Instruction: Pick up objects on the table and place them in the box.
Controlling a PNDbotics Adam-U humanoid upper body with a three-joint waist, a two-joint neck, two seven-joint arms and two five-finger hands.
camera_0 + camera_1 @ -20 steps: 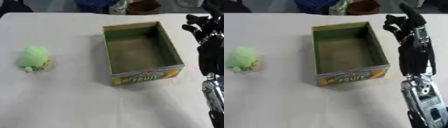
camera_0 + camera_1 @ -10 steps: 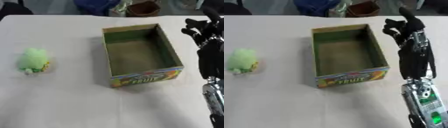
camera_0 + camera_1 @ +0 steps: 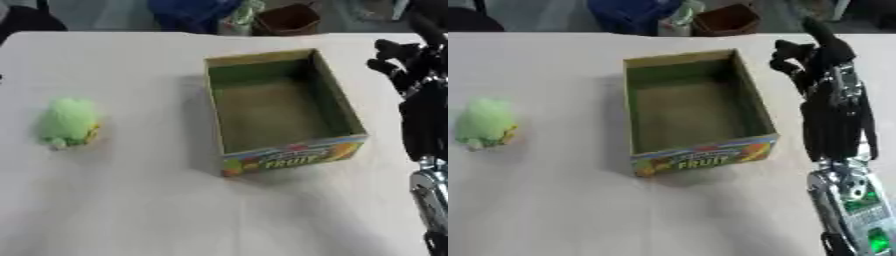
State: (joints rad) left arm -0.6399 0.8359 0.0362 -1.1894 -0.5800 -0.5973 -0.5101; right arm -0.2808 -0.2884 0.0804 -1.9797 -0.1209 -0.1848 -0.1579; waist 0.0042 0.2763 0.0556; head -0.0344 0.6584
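White table (image 3: 157, 200); right robot hand (image 3: 820, 60) beside the box (image 3: 693, 107) — fingers relaxed, empty; green toy (image 3: 66, 122) far left.

Both eye views look steeply down from the head onto the tabletop (image 3: 140, 200), sharing the fruit box (image 3: 697, 107) at centre; the right view sits slightly rightward.
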